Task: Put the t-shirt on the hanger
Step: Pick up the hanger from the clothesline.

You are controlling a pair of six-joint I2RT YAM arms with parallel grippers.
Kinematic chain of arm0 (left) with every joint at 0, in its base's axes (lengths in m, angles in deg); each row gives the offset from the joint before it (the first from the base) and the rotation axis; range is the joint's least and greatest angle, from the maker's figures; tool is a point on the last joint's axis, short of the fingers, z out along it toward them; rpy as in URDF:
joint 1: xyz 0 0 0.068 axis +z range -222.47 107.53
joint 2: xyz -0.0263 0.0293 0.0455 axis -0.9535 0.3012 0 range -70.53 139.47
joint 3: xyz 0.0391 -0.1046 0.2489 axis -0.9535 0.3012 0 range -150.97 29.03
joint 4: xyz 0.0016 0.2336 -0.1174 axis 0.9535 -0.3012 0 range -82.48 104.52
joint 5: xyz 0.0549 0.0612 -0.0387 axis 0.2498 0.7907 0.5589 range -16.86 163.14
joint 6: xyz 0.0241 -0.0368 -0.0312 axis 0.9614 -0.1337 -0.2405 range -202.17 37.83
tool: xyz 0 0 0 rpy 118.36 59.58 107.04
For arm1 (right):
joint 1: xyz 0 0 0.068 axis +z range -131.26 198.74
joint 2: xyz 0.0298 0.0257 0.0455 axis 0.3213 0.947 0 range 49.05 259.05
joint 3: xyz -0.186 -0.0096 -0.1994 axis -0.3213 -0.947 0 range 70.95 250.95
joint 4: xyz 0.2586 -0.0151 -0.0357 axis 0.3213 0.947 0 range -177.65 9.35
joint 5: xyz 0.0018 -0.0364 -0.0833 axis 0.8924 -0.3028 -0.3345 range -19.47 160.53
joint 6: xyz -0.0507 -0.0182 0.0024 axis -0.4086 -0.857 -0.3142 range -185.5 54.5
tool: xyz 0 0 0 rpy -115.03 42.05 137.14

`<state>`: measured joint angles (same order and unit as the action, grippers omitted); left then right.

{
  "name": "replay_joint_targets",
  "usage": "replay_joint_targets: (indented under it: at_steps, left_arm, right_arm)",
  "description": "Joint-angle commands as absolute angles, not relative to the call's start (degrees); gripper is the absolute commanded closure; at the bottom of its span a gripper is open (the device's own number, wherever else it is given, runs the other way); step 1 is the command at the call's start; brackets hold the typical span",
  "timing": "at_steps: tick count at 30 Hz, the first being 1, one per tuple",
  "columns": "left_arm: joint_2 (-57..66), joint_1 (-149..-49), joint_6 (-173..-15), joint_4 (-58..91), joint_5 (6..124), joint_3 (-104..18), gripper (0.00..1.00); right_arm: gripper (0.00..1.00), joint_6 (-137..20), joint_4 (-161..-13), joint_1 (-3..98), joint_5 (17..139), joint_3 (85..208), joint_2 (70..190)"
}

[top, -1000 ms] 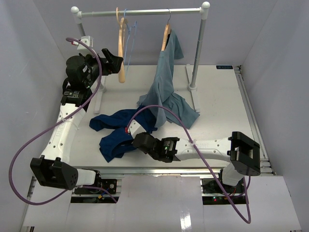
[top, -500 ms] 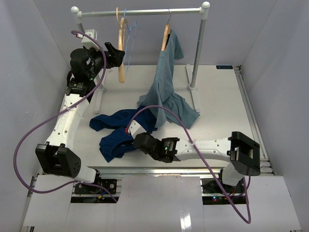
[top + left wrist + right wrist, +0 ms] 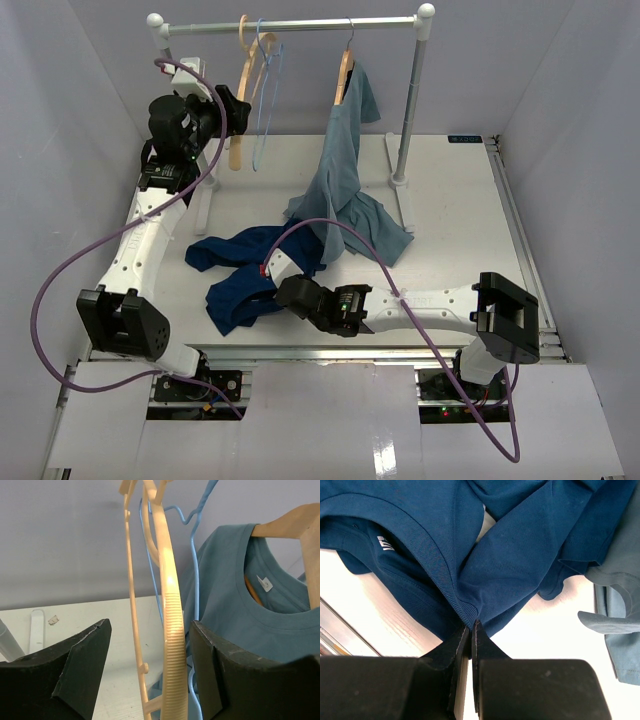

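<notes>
Left gripper, jaws spread, straddles the wooden hanger hanging on the rail. Right gripper is pinched tight on the navy t-shirt collar, the cloth crumpled on the table.

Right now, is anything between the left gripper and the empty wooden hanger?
Nothing visible. The hanger sits between the open fingers of the left gripper; the blue wire hanger hangs just behind it.
</notes>
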<state>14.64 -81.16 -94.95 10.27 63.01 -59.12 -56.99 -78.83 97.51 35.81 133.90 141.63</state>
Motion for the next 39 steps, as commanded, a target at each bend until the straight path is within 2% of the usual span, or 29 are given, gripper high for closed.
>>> replay_joint_targets:
  at_steps: [1, 6, 16, 19, 21, 24, 27, 29, 39]
  left_arm:
    - [16.41, -81.20, -92.75, 8.32, 61.04, -63.25, 0.26]
    - [18.29, -81.57, -92.41, 7.36, 62.16, -66.07, 0.27]
    - [21.11, -82.78, -90.44, 6.96, 63.96, -68.53, 0.42]
    - [21.50, -82.93, -90.43, 6.97, 64.44, -68.53, 0.49]
    - [21.93, -83.29, -90.43, 7.21, 64.90, -68.69, 0.59]
    - [22.63, -83.43, -90.37, 7.08, 65.75, -69.31, 0.68]
    - [22.89, -83.70, -90.67, 6.89, 66.90, -69.91, 0.86]
    - [22.77, -83.82, -91.07, 6.88, 68.33, -70.13, 0.93]
    - [19.10, -83.95, -94.47, 6.58, 73.46, -72.01, 1.00]
  right_arm:
    - [0.92, -57.50, -80.79, 97.32, 34.75, 134.23, 140.11]
    - [0.92, -57.59, -80.79, 97.36, 34.75, 134.23, 140.19]
    - [0.92, -57.85, -80.79, 97.41, 34.33, 133.95, 139.65]
    - [0.92, -57.85, -80.79, 97.41, 34.32, 133.88, 139.58]
    - [0.92, -57.87, -80.78, 97.41, 34.50, 133.86, 139.55]
    - [0.92, -57.94, -80.77, 97.34, 34.58, 133.79, 139.28]
    - [0.92, -57.86, -80.79, 97.41, 34.66, 133.62, 139.06]
    - [0.92, -57.85, -80.79, 97.41, 34.84, 133.61, 138.96]
    - [0.92, -57.59, -80.79, 97.41, 34.76, 133.35, 138.11]
